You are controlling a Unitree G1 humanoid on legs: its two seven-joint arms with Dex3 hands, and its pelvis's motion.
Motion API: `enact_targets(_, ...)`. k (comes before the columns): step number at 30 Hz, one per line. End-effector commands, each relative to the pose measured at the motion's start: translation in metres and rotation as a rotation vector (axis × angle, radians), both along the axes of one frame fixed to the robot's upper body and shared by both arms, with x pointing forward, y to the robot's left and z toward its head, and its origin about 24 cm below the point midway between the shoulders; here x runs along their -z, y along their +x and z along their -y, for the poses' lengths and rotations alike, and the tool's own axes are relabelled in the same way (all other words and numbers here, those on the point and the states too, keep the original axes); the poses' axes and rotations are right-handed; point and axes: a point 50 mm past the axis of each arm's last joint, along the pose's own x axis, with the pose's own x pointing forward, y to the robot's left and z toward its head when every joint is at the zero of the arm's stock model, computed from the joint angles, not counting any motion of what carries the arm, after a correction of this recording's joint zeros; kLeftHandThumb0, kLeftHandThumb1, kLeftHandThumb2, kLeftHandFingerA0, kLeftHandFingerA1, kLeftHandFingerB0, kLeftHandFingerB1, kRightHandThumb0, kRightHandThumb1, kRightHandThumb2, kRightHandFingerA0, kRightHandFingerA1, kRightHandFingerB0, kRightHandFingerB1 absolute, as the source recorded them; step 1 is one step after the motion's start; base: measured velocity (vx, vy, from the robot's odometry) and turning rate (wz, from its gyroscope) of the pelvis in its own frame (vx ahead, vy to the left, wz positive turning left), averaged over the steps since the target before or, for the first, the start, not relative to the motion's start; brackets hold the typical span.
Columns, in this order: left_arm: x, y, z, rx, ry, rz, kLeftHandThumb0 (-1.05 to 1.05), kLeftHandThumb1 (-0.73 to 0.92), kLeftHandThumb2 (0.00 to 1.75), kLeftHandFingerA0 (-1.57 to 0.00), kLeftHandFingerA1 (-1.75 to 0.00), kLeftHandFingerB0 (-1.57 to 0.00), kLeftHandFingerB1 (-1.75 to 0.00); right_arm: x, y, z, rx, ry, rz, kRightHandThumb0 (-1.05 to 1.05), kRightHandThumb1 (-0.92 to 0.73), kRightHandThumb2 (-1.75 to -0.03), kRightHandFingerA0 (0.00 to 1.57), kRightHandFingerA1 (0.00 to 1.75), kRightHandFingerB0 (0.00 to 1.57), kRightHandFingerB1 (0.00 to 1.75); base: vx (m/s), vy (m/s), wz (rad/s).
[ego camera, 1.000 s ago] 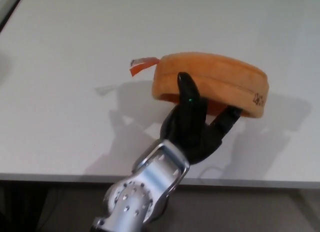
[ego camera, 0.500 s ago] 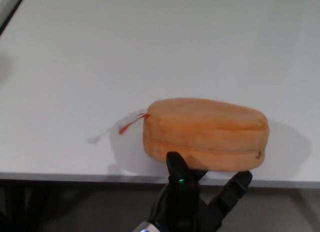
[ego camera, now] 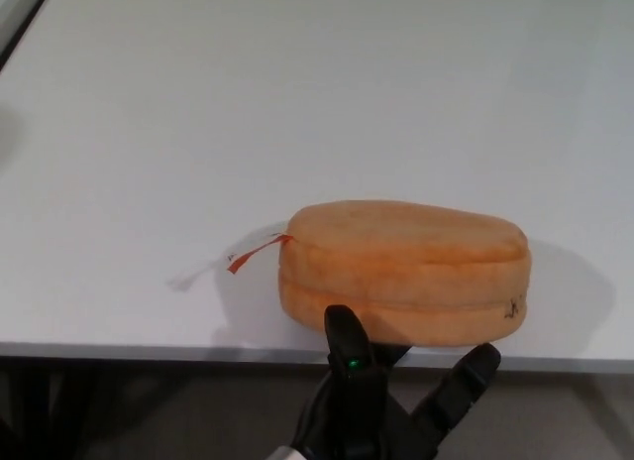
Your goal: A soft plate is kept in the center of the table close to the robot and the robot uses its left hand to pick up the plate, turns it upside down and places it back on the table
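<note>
The orange soft plate (ego camera: 406,267) is held up above the white table (ego camera: 297,93) close to the front edge, with its domed underside up. A small red tag (ego camera: 253,254) sticks out from its left end. My left hand (ego camera: 386,410) is at the bottom centre, just below the table edge and in front of the plate. It holds the plate, with its fingers (ego camera: 347,346) spread upward. One fingertip overlaps the plate's lower rim in the picture. My right hand does not show.
The table's front edge (ego camera: 119,349) runs across the lower part of the picture, with dark floor below it. A dark strip (ego camera: 15,14) shows at the table's far left corner.
One second ago my left hand held the plate up over the table. The plate is still held above the table near the front edge, and the hand has drawn back toward the edge with it.
</note>
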Motion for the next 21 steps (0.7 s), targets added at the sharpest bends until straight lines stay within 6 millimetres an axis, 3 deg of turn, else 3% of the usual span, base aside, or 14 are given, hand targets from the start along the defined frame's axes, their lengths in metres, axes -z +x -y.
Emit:
enact_targets(1, -0.010, -0.001, 0.015, 0.020, -0.107, 0.006, -1.05, 0.92, 0.78, 0.00, -0.01, 0.00, 0.00, -0.001, 0.000, 0.004, 0.009, -0.019, 0.006, -0.61, -0.85, -0.66, 0.65, 0.46, 0.27, 0.33, 0.00, 0.000, 0.00)
enact_targets(8, -0.007, -0.001, 0.015, 0.014, -0.106, -0.018, -1.05, 0.92, 0.78, 0.00, -0.01, 0.00, 0.00, -0.001, 0.000, 0.005, 0.014, -0.009, 0.000, -0.62, -0.84, -0.66, 0.67, 0.45, 0.28, 0.33, 0.00, 0.000, 0.00)
enact_targets(9, -0.002, 0.002, 0.015, 0.008, -0.106, -0.033, -1.05, 0.92, 0.77, 0.00, 0.00, 0.00, 0.00, -0.001, -0.001, 0.005, 0.022, 0.005, -0.009, -0.63, -0.69, -1.01, 0.60, 0.61, 0.23, 0.48, 0.00, 0.000, 0.00)
enact_targets(10, 0.003, 0.006, 0.015, -0.012, -0.100, -0.064, -1.05, 0.92, 0.80, 0.00, -0.01, 0.00, 0.00, -0.001, -0.001, 0.005, 0.024, 0.009, -0.014, -0.60, -0.83, -0.66, 0.68, 0.47, 0.30, 0.33, 0.00, 0.000, 0.00)
enact_targets(12, 0.007, 0.010, 0.014, -0.032, -0.089, -0.085, -1.05, 0.92, 0.80, 0.00, 0.00, 0.00, 0.00, 0.000, -0.002, 0.003, 0.022, 0.017, -0.019, -0.61, -0.83, -0.65, 0.69, 0.46, 0.31, 0.33, 0.00, 0.000, 0.00)
enact_targets(13, 0.009, 0.017, 0.014, -0.047, -0.077, -0.089, -1.05, 0.92, 0.80, 0.00, 0.00, 0.00, 0.00, 0.001, -0.002, 0.002, 0.017, 0.016, -0.014, -0.62, -0.68, -1.02, 0.61, 0.62, 0.23, 0.48, 0.00, 0.000, 0.00)
enact_targets(14, 0.010, 0.019, 0.014, -0.051, -0.074, -0.090, -1.05, 0.92, 0.80, 0.00, 0.00, 0.00, 0.00, 0.001, -0.001, 0.002, 0.016, 0.014, -0.011, -0.62, -0.68, -1.02, 0.61, 0.62, 0.23, 0.48, 0.00, 0.000, 0.00)
enact_targets(15, 0.010, 0.029, 0.014, -0.061, -0.062, -0.088, -1.05, 0.92, 0.78, 0.00, -0.01, 0.00, 0.00, 0.000, -0.001, 0.002, 0.015, 0.013, -0.001, -0.60, -0.84, -0.66, 0.70, 0.46, 0.30, 0.34, 0.00, 0.000, 0.00)
enact_targets(16, 0.010, 0.035, 0.014, -0.072, -0.055, -0.092, -1.05, 0.73, 1.23, 0.00, -0.12, 0.00, 0.00, 0.000, -0.001, 0.002, 0.016, 0.014, 0.004, -0.60, -0.84, -0.66, 0.69, 0.46, 0.30, 0.34, 0.00, 0.000, 0.00)
enact_targets(21, 0.009, 0.058, 0.013, -0.134, -0.042, -0.135, -1.05, 0.72, 1.21, 0.00, -0.13, 0.00, 0.00, 0.000, 0.000, 0.002, 0.015, 0.013, 0.004, -0.62, -0.83, -0.66, 0.69, 0.46, 0.30, 0.35, 0.00, 0.000, 0.00)
